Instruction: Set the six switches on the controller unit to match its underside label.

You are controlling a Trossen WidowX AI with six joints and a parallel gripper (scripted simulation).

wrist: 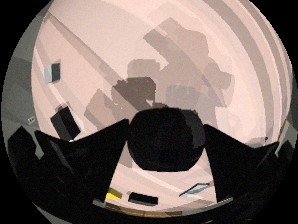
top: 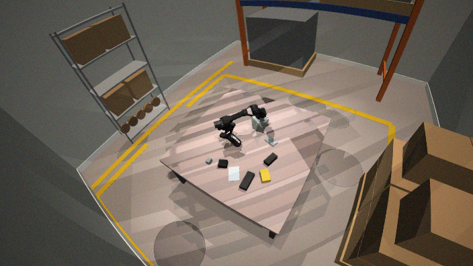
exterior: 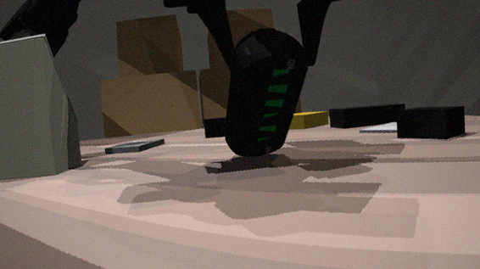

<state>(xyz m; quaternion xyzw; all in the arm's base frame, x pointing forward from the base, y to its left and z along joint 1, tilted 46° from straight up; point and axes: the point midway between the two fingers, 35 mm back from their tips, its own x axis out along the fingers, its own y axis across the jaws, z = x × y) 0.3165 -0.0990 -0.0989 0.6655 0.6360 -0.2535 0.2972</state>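
Above the bench, a black gripper (exterior: 269, 52) (wrist: 166, 125) (top: 237, 140) grips the controller unit (exterior: 265, 97) (wrist: 166, 145).
Tilted steeply, the unit shows green switch faces (exterior: 274, 102) in a column.

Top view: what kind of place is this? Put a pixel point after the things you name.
Probably a warehouse or workshop storeroom: metal shelving (top: 130, 37) with cartons, yellow floor lines (top: 279, 89), and a tall orange-and-blue rack (top: 242, 33).

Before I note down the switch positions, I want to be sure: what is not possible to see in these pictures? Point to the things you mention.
- Label on the controller unit (exterior: 256, 109) (wrist: 166, 142): no view shows the underside.
- Switch numbers: too small and dark in the exterior view.
- Switches in the wrist view: the unit's own end hides them.
- Top of the hand (exterior: 269, 50) (wrist: 166, 125): cut off by the exterior view's upper edge.
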